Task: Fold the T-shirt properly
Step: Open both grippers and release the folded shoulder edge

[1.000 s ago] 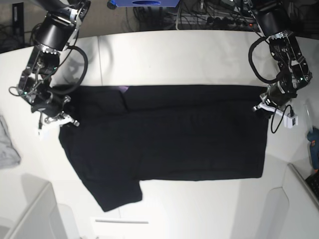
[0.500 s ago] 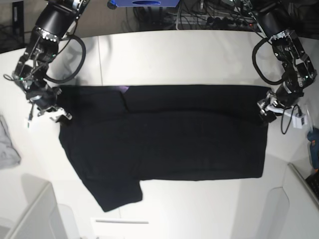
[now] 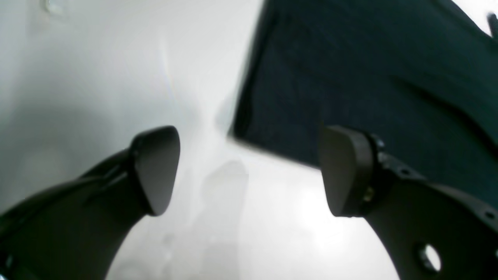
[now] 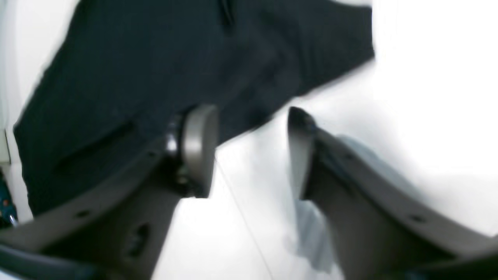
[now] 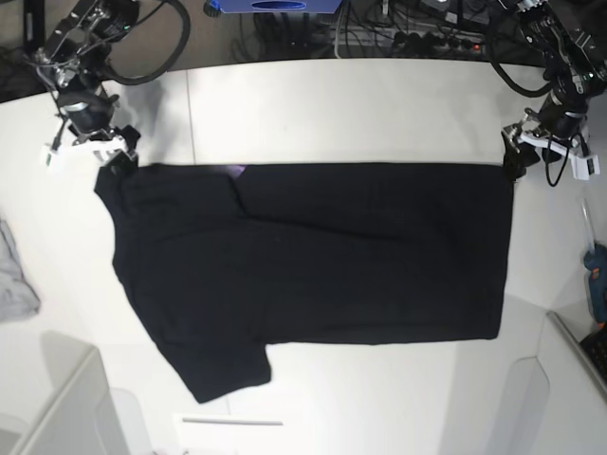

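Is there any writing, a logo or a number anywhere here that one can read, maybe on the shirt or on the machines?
None can be read.
T-shirt: plain black on the side that shows, no words; only a tiny purple speck at its top edge.
Left gripper and right gripper: no labels visible.
Blue thing at the top edge: no legible text.

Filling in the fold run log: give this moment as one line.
phase: released | left gripper: open, empty | right gripper: open, empty | T-shirt: flat on table, one sleeve sticking out
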